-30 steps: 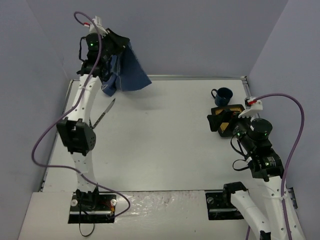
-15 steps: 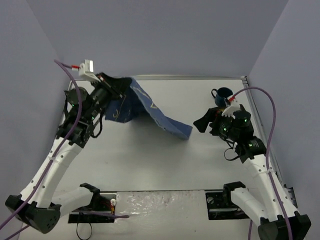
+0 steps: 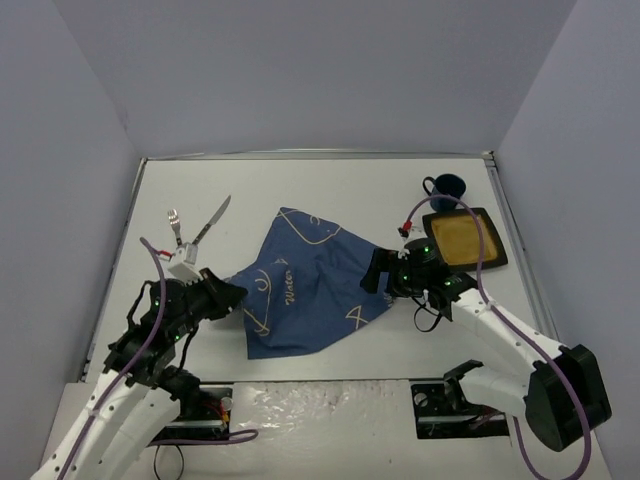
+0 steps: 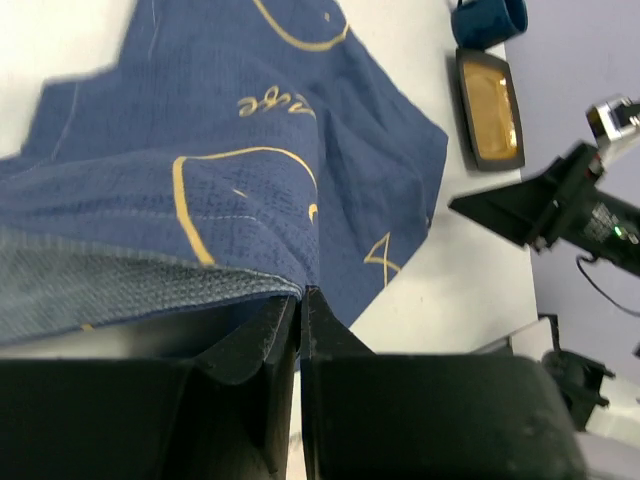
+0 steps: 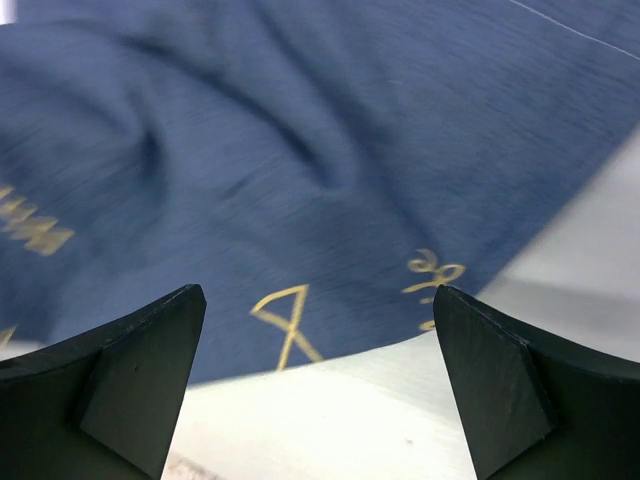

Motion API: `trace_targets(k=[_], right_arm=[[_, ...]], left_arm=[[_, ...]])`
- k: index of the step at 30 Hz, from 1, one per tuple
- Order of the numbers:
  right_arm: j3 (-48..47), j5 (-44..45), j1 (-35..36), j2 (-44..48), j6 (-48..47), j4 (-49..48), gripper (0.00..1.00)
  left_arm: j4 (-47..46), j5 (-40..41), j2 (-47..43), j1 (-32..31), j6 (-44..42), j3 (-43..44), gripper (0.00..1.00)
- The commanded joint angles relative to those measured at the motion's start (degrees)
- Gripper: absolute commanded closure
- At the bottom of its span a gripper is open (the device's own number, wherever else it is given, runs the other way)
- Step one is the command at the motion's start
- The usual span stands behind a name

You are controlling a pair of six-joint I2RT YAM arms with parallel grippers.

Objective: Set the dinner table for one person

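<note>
A blue fish-print cloth (image 3: 300, 285) lies spread, a little rumpled, on the middle of the white dinner table (image 3: 330, 190). My left gripper (image 3: 236, 296) is shut on the cloth's near left corner; in the left wrist view the jaws pinch the cloth's (image 4: 230, 150) hem at the left gripper (image 4: 298, 298). My right gripper (image 3: 374, 272) stands open at the cloth's right edge. In the right wrist view the right gripper (image 5: 315, 335) hovers over the cloth's (image 5: 300, 150) edge and bare table (image 5: 400, 410), holding nothing.
A square dark plate (image 3: 462, 238) with a yellow inside and a dark blue mug (image 3: 447, 190) sit at the back right. A knife (image 3: 211, 222) and a second utensil (image 3: 175, 222) lie at the left. The plate (image 4: 490, 105) and mug (image 4: 490, 18) show in the left wrist view.
The left arm swung the cloth down from high at the back left and spread it on the table's middle. The right arm moved left from the plate to the cloth's right edge.
</note>
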State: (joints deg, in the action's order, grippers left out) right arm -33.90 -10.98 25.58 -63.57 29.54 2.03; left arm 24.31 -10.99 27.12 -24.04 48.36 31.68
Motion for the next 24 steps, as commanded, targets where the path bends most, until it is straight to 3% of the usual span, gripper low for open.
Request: trace_targets(k=[1,7,13,17,18,23,24], right_arm=[[-1.2,11.7,0.2,-3.4,2.8,-5.1,0.06],[-3.5,24.6,-0.3,-8.8,4.5,-4.9,0.11],[-5.6,27.1,-0.8,-17.4,5.0,-6.3,0.17],[-7.8,27.5,-1.7,-24.0,4.9,-7.5,0.29],[-8.4,27.4,-2.0,-25.0,4.5,-7.9,0.34],[-17.5,28.6,-5.0,-34.5,-1.8,-8.3,0.88],[-20.1,28.7,-5.8,-35.9,-3.0,-7.9,0.95]], left_arm=[[11.3,-3.8,-5.8,-0.5,5.6,-1.1,1.00],[18.3,-4.9,-9.3,-0.6,2.2,2.9,1.00],[16.8,-6.7,-5.9,-0.6,1.6,2.8,1.00],[15.5,-8.7,-3.5,-0.6,1.7,2.0,1.00],[15.5,-8.9,-3.3,-0.6,1.7,2.1,1.00],[16.6,-9.6,-1.6,-0.6,0.6,3.4,1.00],[16.8,-9.9,-1.3,-0.6,0.3,3.6,1.00]])
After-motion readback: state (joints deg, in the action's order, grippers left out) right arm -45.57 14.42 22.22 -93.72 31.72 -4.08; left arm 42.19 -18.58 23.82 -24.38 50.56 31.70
